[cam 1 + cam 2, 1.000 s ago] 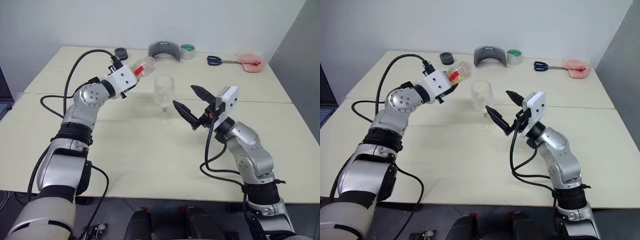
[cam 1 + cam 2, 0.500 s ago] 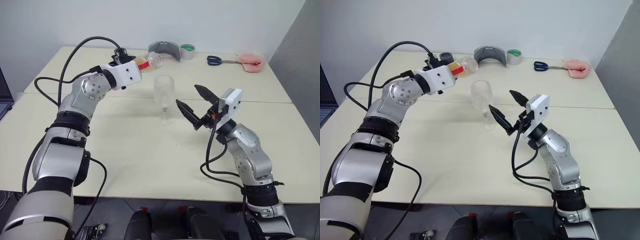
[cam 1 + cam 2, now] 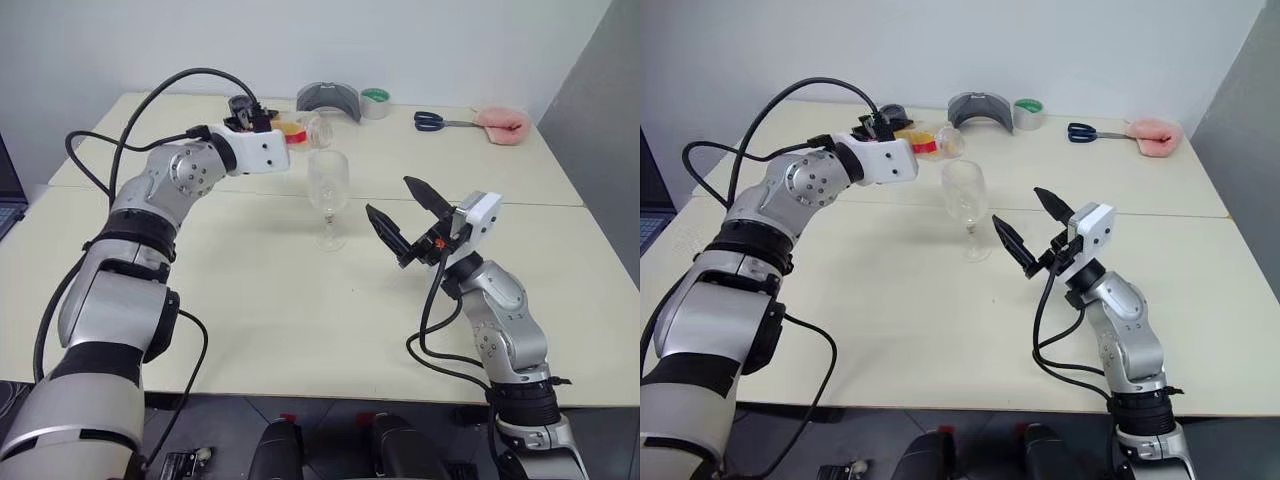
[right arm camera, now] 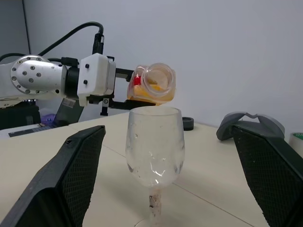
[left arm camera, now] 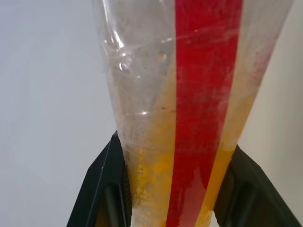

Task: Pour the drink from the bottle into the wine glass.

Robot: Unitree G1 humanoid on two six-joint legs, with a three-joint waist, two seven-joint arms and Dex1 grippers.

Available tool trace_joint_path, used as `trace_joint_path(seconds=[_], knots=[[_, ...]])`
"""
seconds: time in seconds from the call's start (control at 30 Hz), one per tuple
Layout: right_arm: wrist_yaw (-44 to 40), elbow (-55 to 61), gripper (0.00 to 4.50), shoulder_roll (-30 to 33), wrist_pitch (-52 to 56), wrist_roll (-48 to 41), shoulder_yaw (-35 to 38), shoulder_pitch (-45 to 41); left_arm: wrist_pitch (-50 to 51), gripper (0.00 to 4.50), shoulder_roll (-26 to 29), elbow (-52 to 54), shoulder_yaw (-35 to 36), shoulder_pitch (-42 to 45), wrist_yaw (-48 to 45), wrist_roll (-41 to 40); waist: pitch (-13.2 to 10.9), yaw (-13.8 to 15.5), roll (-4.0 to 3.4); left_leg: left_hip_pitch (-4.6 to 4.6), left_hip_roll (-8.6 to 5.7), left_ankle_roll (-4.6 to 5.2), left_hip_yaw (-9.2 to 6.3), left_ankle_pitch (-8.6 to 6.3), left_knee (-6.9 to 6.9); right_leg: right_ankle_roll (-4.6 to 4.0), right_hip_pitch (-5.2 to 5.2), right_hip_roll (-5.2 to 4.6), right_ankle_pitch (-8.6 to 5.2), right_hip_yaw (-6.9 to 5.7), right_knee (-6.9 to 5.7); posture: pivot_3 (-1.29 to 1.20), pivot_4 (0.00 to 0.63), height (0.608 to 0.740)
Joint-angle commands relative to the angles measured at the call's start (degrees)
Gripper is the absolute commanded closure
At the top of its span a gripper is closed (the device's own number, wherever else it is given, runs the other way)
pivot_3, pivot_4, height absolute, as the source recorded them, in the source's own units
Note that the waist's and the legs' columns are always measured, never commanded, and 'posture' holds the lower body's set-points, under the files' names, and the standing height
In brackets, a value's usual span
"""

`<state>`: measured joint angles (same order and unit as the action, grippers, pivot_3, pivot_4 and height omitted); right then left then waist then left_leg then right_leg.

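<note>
Bottle (image 3: 935,141) tipped on its side above the wine glass (image 3: 966,198).
Clamped in the left jaws (image 3: 283,133), uncapped mouth just over the rim, orange drink (image 4: 150,96) pooled along the lower side. Glass upright on the table (image 3: 300,300), seemingly empty. Right jaws (image 3: 407,215) spread wide, holding nothing, just beside the glass at the robot's right.
</note>
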<state>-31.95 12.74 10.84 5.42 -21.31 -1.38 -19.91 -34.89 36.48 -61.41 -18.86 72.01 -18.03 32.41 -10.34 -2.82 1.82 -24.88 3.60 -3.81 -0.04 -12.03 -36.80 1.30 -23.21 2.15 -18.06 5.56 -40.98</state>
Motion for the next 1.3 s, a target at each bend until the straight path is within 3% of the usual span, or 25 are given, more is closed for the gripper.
trace_joint_path(seconds=[0.03, 1.3], knots=[[0.7, 1.6, 0.00, -0.2, -1.7, 0.6, 0.0, -0.5, -1.3, 2.81, 1.3, -0.1, -0.3, 3.0, 1.9, 0.9, 0.0, 0.0, 0.00, 0.00, 0.00, 0.00, 0.00, 0.00, 0.00, 0.00, 0.00, 0.00, 0.00, 0.00, 0.00, 0.00, 0.150, 0.740], [1.2, -1.1, 0.00, -1.8, -3.6, 1.9, -0.6, -2.4, -4.8, 2.81, 4.4, -1.2, -5.1, 6.3, 7.6, 8.8, 0.0, 0.0, 0.00, 0.01, 0.00, -0.01, 0.01, 0.01, -0.03, -0.01, 0.00, -0.04, 0.00, -0.01, -0.04, 0.00, 0.150, 0.740]])
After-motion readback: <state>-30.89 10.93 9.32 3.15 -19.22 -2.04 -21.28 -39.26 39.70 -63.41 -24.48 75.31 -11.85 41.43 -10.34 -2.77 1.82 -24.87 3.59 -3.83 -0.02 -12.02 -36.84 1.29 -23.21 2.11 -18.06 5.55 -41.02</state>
